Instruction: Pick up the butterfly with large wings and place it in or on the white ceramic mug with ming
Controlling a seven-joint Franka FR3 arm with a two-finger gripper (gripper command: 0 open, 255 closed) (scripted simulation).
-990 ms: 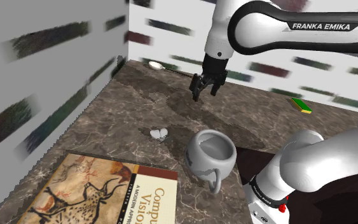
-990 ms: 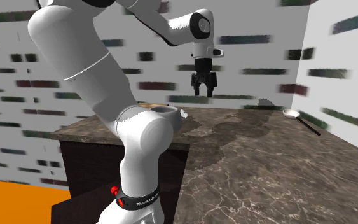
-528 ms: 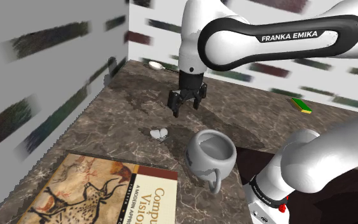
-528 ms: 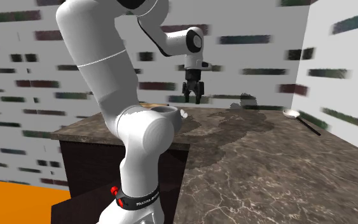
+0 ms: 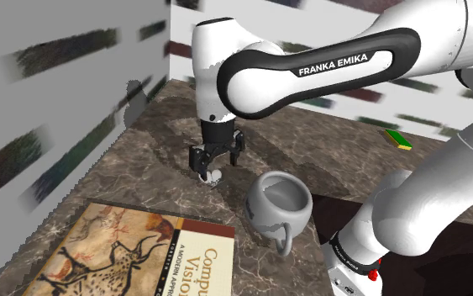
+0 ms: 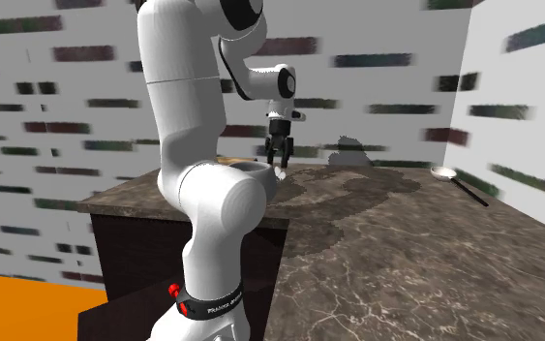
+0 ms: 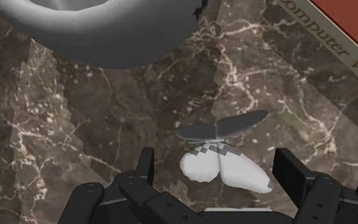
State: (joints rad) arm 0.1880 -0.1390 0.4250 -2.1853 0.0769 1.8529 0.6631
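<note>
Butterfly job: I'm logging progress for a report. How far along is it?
Done: the hand sits low over the butterfly, fingers open on either side. In hand: the grasp; nothing is clasped yet and the butterfly lies on the marble counter. Left: close, lift, carry to the grey mug nearby and set it inside.

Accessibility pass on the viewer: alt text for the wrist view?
Open black gripper straddles a pale butterfly lying on a dark marbled counter, fingers not touching it. A grey mug sits just beyond, with a book off to one side.
</note>
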